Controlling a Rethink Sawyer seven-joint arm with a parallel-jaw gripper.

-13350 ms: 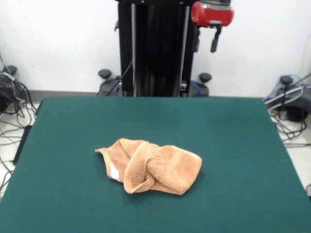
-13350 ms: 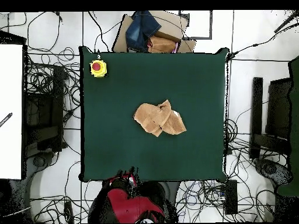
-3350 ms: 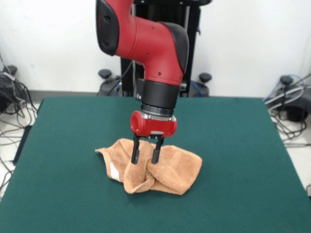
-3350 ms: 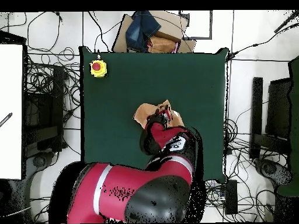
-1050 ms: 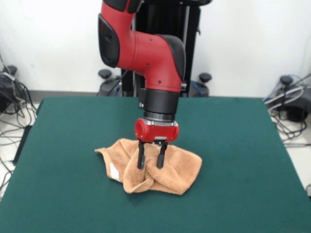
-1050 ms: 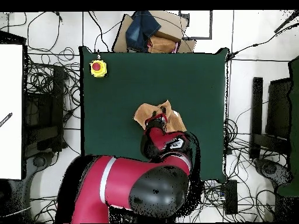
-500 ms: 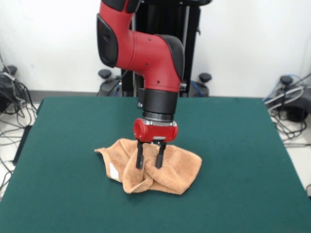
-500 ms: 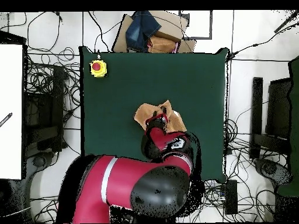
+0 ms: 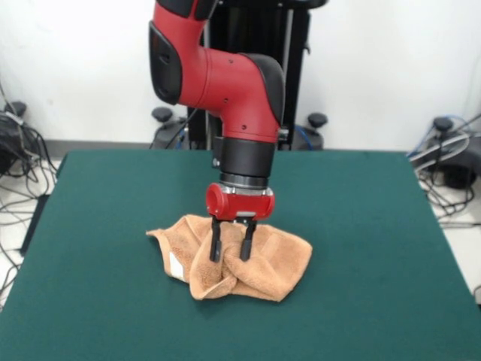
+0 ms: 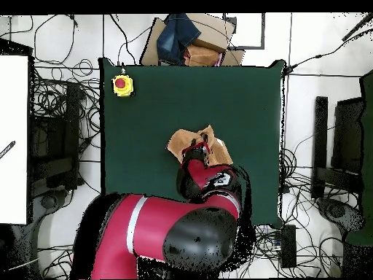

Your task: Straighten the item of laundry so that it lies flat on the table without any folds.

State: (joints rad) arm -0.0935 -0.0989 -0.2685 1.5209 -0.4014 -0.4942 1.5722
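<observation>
Near mid-table [image 9: 376, 248] we recorded one tan-orange towel [image 9: 274, 263], crumpled in folds, white label [image 9: 177, 267] showing at its left side; gripper [image 9: 230, 257] stood tilted over it, fingers [image 9: 216, 244] apart, tips pressed into the cloth; yellow box with red button [image 10: 122, 84] sat at a table corner.

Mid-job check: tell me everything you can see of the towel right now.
The towel is a small tan-orange terry cloth, bunched and folded over itself in a loose heap, not flat. A rolled fold runs across its middle, and a small white label shows near one edge. It lies around the middle of the dark green table. The gripper points down at a slant with its fingers apart and pressed into the central folds. In the overhead view the arm covers part of it.
</observation>
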